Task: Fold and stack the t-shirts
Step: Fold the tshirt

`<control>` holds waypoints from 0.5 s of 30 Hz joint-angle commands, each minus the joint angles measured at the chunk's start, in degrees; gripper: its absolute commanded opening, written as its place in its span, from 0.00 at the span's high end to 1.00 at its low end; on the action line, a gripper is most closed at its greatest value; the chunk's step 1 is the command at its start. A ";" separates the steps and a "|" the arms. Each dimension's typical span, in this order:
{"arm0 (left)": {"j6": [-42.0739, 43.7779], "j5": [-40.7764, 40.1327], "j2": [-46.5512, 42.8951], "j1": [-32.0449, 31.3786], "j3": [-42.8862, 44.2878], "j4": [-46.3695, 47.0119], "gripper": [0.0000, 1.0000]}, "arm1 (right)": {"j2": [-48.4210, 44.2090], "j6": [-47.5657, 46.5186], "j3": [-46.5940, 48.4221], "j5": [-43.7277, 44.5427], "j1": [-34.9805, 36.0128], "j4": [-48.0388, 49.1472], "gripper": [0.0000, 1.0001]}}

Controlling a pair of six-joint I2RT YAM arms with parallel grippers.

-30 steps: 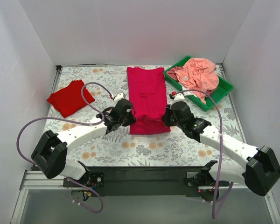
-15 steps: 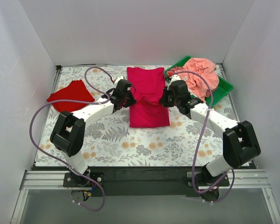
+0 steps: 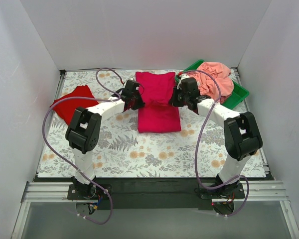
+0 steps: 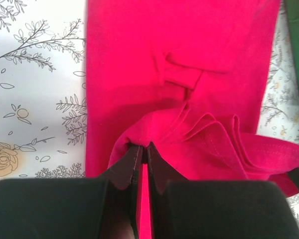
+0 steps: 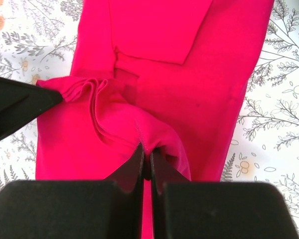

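Observation:
The large crimson-magenta t-shirt lies as a long strip in the middle of the table. Its near hem is lifted and doubled back over the rest. My left gripper is shut on the hem's left corner; in the left wrist view the cloth bunches at the fingertips. My right gripper is shut on the right corner, with the seam pinched between its tips above the flat shirt. The smaller scarlet-red t-shirt lies folded at the far left, away from both grippers.
A green tray at the back right holds a crumpled salmon-pink cloth, close behind my right arm. The floral tablecloth covers the table. White walls enclose the back and both sides.
Both grippers have carried the crimson shirt's near hem away from the arm bases toward the far end, folding it over. The arms now reach much further out. The scarlet shirt has not moved.

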 commanded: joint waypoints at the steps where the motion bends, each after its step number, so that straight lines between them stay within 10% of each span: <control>1: 1.48 1.09 -0.13 1.05 2.60 0.66 1.00 | 2.45 -0.80 4.04 -0.85 -0.82 2.25 0.97; 6: 2.80 2.58 2.68 2.02 4.97 0.48 0.94 | 5.26 0.43 5.27 -1.11 -2.14 2.16 0.90; 9: 3.41 3.55 3.39 2.54 6.11 0.31 0.72 | 6.58 0.43 6.41 -1.90 -3.11 2.07 0.71; 12: 4.64 3.55 3.39 2.63 7.61 -1.00 0.31 | 6.76 0.51 7.47 -3.39 -3.73 1.89 0.49; 13: 4.90 3.55 3.22 2.81 7.96 -1.71 0.17 | 6.50 0.69 7.56 -3.48 -3.81 1.72 0.25; 15: 4.29 3.55 2.25 2.81 7.88 -2.42 0.14 | 4.84 0.69 7.12 -4.45 -3.73 1.72 0.02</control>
